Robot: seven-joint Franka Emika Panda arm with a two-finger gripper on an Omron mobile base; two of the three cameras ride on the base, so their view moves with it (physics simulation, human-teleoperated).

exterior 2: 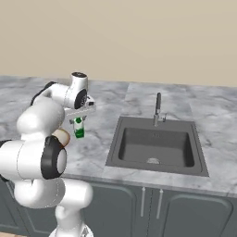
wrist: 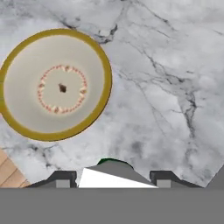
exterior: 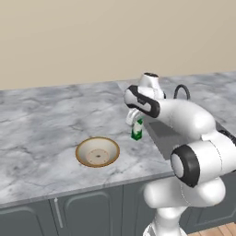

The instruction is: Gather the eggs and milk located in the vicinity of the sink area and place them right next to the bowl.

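a: what is the gripper (exterior: 136,120) doing?
b: its fingers are clamping the milk (exterior: 137,131) by the top, hanging it above the marble counter (exterior: 41,124).
a: and the bowl (exterior: 97,151)?
b: it's sitting just beyond the fingertips, holding nothing but its dark centre mark. the sink (exterior 2: 157,147) is lying well off to the other side.
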